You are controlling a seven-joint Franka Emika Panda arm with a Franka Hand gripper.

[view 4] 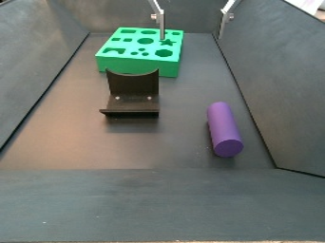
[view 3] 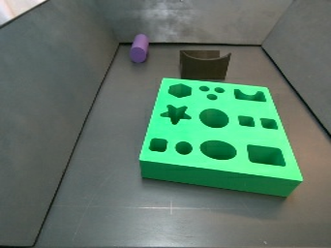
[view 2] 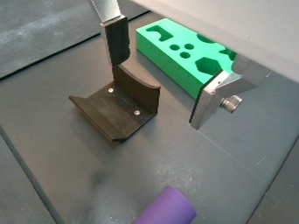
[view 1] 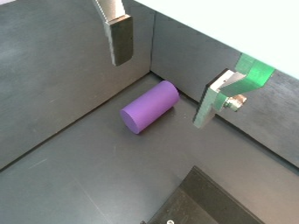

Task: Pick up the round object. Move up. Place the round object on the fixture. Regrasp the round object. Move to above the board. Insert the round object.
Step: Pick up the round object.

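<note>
The round object, a purple cylinder peg [view 1: 151, 107], lies on its side on the dark floor near a grey wall; it also shows in both side views [view 3: 138, 48] [view 4: 223, 128] and at the edge of a wrist view [view 2: 170, 210]. The fixture [view 2: 117, 109] [view 3: 203, 63] [view 4: 131, 95] stands between the peg and the green board [view 3: 220, 131] [view 4: 140, 49] [view 2: 187, 52]. My gripper [view 1: 163, 89] [view 2: 159, 92] [view 4: 193, 13] hangs high above the floor, open and empty, jaws wide apart. It shows at the top of one side view.
Grey walls [view 3: 77, 58] [view 4: 273, 66] enclose the dark floor on all sides. The peg lies close to one wall. A corner of the board [view 1: 254, 70] shows behind one finger.
</note>
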